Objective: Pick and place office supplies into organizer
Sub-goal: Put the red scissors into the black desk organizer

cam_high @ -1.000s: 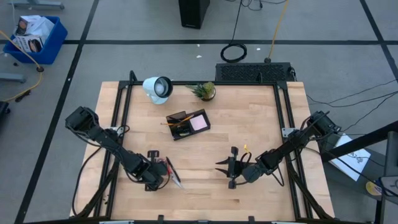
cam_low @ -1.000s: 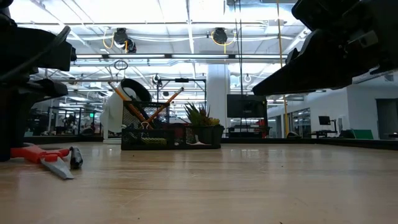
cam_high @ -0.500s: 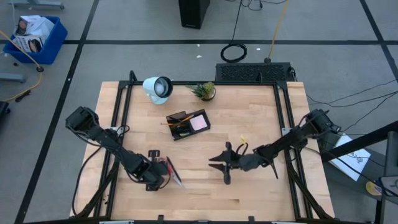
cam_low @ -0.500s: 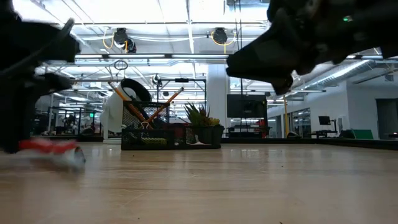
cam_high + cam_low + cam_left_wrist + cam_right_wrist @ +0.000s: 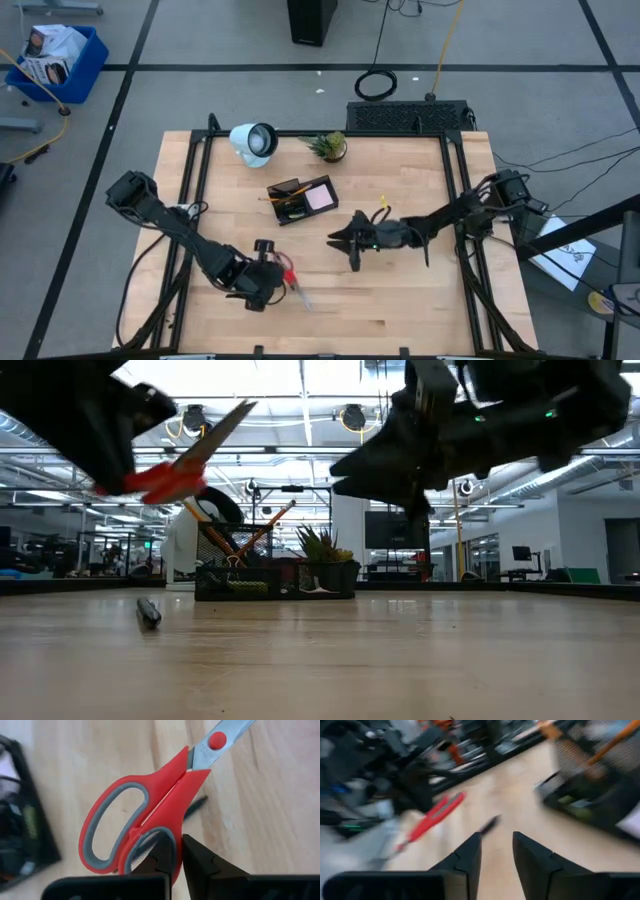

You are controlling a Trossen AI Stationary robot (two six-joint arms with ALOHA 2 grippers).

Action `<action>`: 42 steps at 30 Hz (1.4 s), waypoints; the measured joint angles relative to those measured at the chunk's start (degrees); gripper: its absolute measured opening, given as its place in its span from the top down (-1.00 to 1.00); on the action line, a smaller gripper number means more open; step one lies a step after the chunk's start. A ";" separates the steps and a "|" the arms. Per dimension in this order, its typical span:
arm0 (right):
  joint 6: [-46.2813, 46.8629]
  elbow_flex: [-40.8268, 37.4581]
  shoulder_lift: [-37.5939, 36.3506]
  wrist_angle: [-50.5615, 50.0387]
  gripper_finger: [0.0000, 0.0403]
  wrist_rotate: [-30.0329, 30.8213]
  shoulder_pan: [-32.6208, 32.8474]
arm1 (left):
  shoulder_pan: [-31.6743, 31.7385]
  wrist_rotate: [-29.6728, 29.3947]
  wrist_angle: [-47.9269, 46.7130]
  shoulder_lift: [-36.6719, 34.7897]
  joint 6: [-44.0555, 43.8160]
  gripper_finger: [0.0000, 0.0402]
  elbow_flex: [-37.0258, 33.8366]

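My left gripper (image 5: 278, 280) is shut on the red-handled scissors (image 5: 175, 468), held up over the table's near left part; the blades (image 5: 232, 418) slant upward. A dark pen (image 5: 148, 612) lies flat on the table under them and also shows in the left wrist view (image 5: 196, 806). The black organizer (image 5: 302, 200) stands at the table's middle, with orange pencils and a pale pink pad inside. My right gripper (image 5: 345, 243) hovers open and empty just near-right of the organizer (image 5: 590, 775). My left gripper pinches the rim of one red handle ring (image 5: 176, 836) of the scissors between its two fingers. One finger (image 5: 156, 856) sits at the ring's opening, the other (image 5: 202, 861) outside it. The scissors are lifted clear of the table, blades tilted up and away from the fingers.
A white round lamp (image 5: 253, 141) and a small potted plant (image 5: 330, 147) stand along the far edge behind the organizer. A black box with cables (image 5: 408, 116) sits beyond the far edge. Bare wood lies in the near middle and near right.
My left gripper has risen and gone a little toward the table's right edge, lifting the scissors clear of the table and tipping their blades upward; the dark pen has stayed on the table. My right gripper has moved toward the left and far edges, closer to the organizer.
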 joint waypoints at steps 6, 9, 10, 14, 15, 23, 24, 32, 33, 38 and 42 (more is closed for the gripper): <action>15.10 0.00 0.00 2.67 0.18 -17.21 -5.23 | 1.45 -2.92 -0.80 0.00 7.15 0.84 3.67; 18.98 0.00 0.00 2.84 0.00 -17.36 -6.43 | 2.39 -2.86 -0.71 -0.02 8.91 0.92 4.35; 19.63 0.00 0.00 3.05 -0.06 -17.36 -6.73 | 2.71 -2.84 -0.71 -0.02 9.07 0.94 4.41; 22.47 0.10 0.00 5.74 -0.22 -18.85 -7.57 | 3.98 -2.79 -0.80 -0.02 9.24 0.94 4.43; 23.13 0.43 0.00 5.87 -0.25 -18.84 -7.55 | 4.24 -2.79 -0.80 -0.02 9.37 0.91 4.43; 24.07 2.98 0.00 4.77 -0.27 -15.66 -5.56 | 6.04 -2.83 -0.52 -0.04 11.27 0.84 4.43; 24.16 3.29 0.00 4.16 -0.27 -15.48 -5.51 | 6.20 -2.83 -0.45 -0.06 11.84 0.87 4.43; 24.75 4.30 0.63 0.86 -0.27 -15.71 -5.51 | 8.10 -4.12 0.87 -0.07 12.83 0.88 4.43; 25.68 4.33 1.10 0.92 -0.26 -15.78 -5.51 | 8.32 -4.12 1.24 -0.07 12.99 0.86 4.45; 29.12 4.31 5.11 1.87 -0.25 -15.89 -5.61 | 9.16 -4.00 3.41 -0.07 14.92 0.89 4.47; 29.30 4.29 8.18 11.08 -0.25 -17.63 -6.26 | 9.14 -3.75 4.07 -0.09 15.41 0.95 4.47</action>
